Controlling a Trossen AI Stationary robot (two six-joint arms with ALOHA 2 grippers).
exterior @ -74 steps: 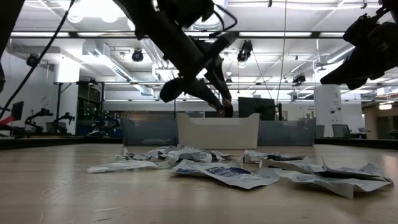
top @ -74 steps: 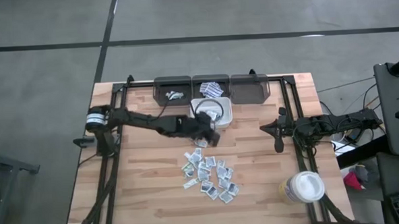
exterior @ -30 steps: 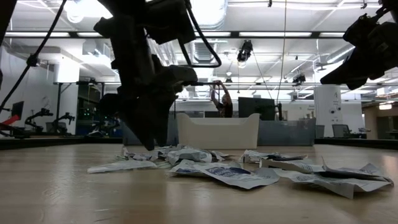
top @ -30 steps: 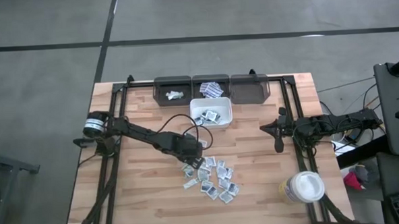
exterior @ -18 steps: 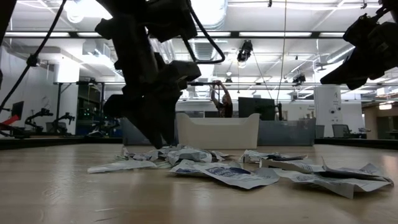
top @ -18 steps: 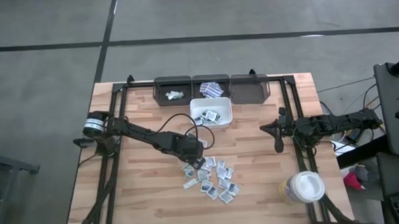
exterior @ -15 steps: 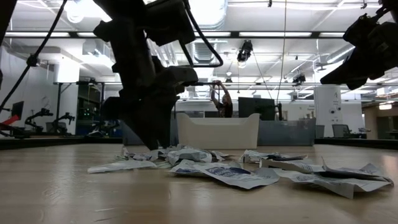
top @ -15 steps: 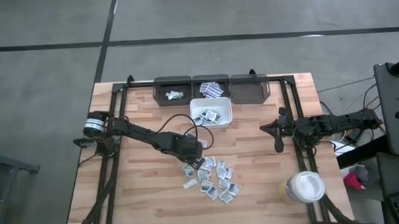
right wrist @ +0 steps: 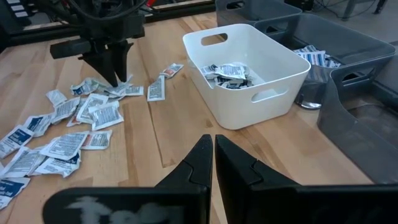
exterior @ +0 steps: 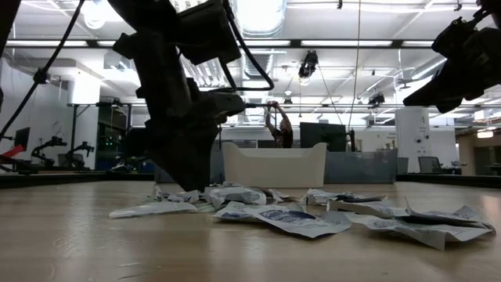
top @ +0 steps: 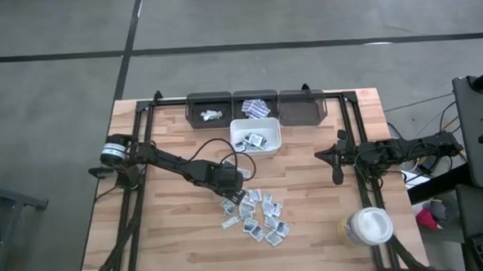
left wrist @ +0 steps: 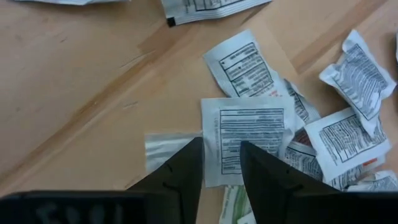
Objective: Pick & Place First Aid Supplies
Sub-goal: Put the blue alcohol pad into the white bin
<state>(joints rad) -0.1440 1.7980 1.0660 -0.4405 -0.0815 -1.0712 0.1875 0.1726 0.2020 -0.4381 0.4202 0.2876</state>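
The first aid supplies [left wrist: 251, 134] lie scattered directly under the left gripper [left wrist: 221, 163], its fingers parted over one sachet's edge.

I see a grey floor [top: 52, 95] crossed by dark lines around my wooden table [top: 172, 228]; beyond it, bright ceiling lights [exterior: 258, 16], pipes and desks.

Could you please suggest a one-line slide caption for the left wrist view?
Left gripper, jaws open, poised over a white printed sachet at the edge of the scattered first aid sachets on the wooden table.
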